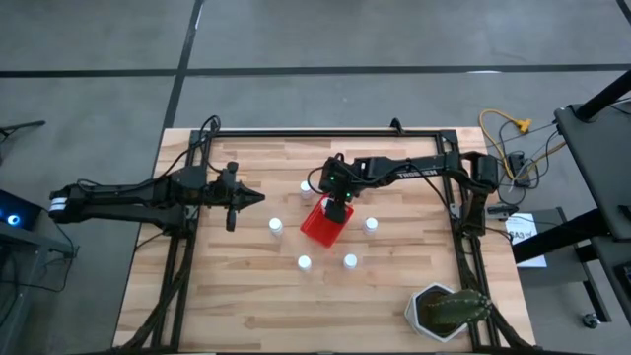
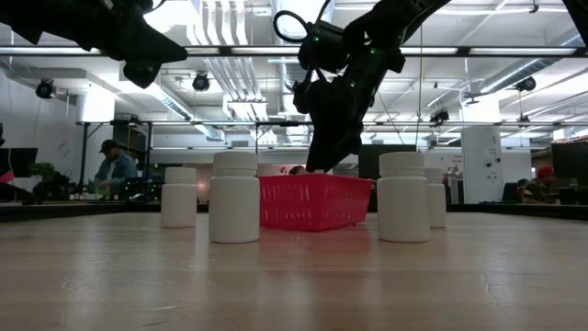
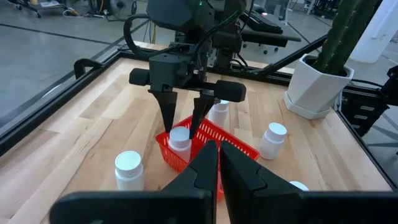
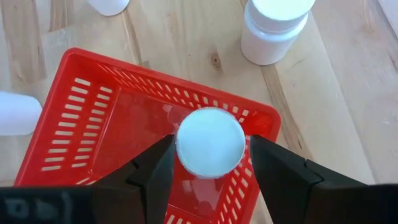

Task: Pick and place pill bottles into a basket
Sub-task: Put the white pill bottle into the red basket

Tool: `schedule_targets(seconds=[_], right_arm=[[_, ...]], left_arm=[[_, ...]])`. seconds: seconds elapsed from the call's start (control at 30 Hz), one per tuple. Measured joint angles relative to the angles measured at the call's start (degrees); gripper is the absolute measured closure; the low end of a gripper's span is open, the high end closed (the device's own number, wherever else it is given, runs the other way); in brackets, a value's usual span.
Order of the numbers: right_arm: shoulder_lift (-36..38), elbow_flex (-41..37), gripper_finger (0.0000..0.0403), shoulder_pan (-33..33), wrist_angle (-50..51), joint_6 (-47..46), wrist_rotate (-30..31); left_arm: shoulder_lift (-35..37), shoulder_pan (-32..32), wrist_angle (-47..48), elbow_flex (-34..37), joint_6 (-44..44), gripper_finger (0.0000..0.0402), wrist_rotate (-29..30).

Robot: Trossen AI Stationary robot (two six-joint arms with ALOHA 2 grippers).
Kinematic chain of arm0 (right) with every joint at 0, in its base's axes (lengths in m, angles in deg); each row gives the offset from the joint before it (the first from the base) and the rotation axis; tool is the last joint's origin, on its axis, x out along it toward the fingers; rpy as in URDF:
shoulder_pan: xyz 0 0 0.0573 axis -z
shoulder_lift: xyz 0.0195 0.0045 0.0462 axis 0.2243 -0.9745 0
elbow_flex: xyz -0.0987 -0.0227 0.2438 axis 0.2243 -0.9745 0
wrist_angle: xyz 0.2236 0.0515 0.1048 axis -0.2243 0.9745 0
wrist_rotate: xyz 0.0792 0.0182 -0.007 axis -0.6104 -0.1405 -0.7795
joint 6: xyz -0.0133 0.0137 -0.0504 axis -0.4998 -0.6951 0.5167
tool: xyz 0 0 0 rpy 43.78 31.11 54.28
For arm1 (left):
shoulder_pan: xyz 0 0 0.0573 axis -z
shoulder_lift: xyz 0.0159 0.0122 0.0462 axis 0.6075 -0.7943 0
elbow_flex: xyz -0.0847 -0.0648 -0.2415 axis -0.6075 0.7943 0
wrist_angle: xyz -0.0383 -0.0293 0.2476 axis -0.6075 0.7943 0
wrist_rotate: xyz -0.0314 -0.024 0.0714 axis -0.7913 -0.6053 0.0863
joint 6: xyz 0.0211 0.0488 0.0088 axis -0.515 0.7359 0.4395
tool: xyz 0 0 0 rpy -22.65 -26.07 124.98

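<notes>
My right jaws (image 4: pixel 208 171) stand parted on either side of a pill bottle (image 4: pixel 210 142) down in the red basket (image 4: pixel 81 106), apparently letting it go, five more bottles waiting around it on the counter (image 1: pixel 237 296); left jaws (image 1: pixel 258 198) shut, idle aside.

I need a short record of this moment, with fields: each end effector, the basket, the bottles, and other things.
left end effector: shut, empty, over the left part of the table
right end effector: over the basket, at one bottle
basket: red, near the middle of the table
bottle in basket: one, upright
bottles on table: five, upright, around the basket
other: potted plant at a table corner
</notes>
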Motion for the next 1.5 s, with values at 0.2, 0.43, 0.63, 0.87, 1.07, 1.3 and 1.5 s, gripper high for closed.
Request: schedule_targets(seconds=[0.2, 0.43, 0.63, 0.87, 1.07, 1.3, 1.5], right_arm=[[0.0, 0.0, 0.0221, 0.0, -0.1, 0.0, 0.0], [0.0, 0.7, 0.0232, 0.0, 0.8, -0.3, -0.6], [0.0, 2.5, 0.0224, 0.0, 0.8, 1.4, -5.5], [0.1, 2.6, 0.0206, 1.2, 1.3, 1.8, -4.5], [0.1, 2.3, 0.0202, 2.0, 2.4, 2.1, -4.5], [0.3, 2.8, 0.0202, 2.0, 2.4, 1.1, -6.9], [0.3, 2.8, 0.0202, 1.8, 2.4, -1.1, -12.0]], left_arm=[[0.0, 0.0, 0.0, 0.0, 0.0, 0.0402, 0.0], [0.0, 0.0, 0.0, 0.0, 0.0, 0.0402, 0.0], [0.0, 0.0, 0.0, 0.0, 0.0, 0.0402, 0.0], [0.0, 0.0, 0.0, 0.0, -0.3, 0.0402, 0.0], [0.0, 0.0, 0.0, 0.0, -0.4, 0.0402, 0.0], [0.0, 0.0, 0.0, 0.0, -0.4, 0.0402, 0.0], [0.0, 0.0, 0.0, 0.0, -0.4, 0.0402, 0.0]])
